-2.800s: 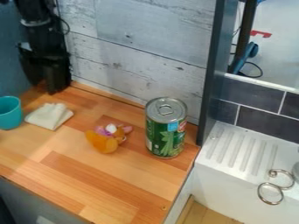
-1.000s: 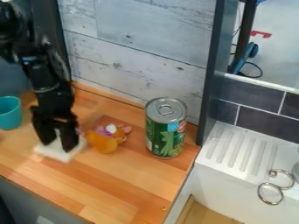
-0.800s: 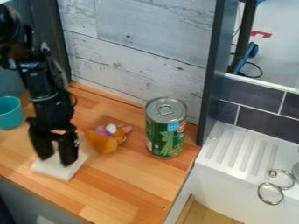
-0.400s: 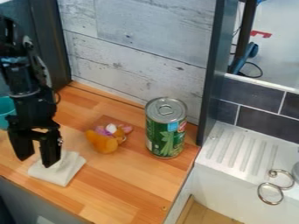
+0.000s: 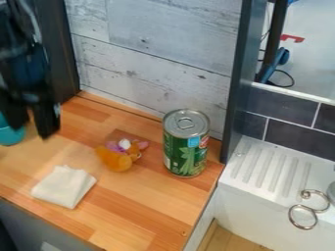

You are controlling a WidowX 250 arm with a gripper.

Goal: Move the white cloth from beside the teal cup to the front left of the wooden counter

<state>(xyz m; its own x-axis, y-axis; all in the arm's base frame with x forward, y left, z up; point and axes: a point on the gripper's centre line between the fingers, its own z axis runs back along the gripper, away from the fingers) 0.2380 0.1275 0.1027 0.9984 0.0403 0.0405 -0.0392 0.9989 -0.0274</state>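
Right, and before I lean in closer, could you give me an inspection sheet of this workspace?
Surface: wooden counter, no spill seen.
Near the gripper: teal cup, partly hidden behind it; white cloth, folded, lying towards the counter's front edge.
Clutter: small orange plush toy; upright green can, its lid closed.
Gripper: black gripper at upper left, open, holding nothing.
Cables: thin dark cable at upper right, away from the counter.
Surroundings: grey plank wall, dark tiles, white ribbed drainboard, metal rings.

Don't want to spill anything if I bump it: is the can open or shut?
Shut. The can has its metal lid across the whole top, with the ring pull still attached.
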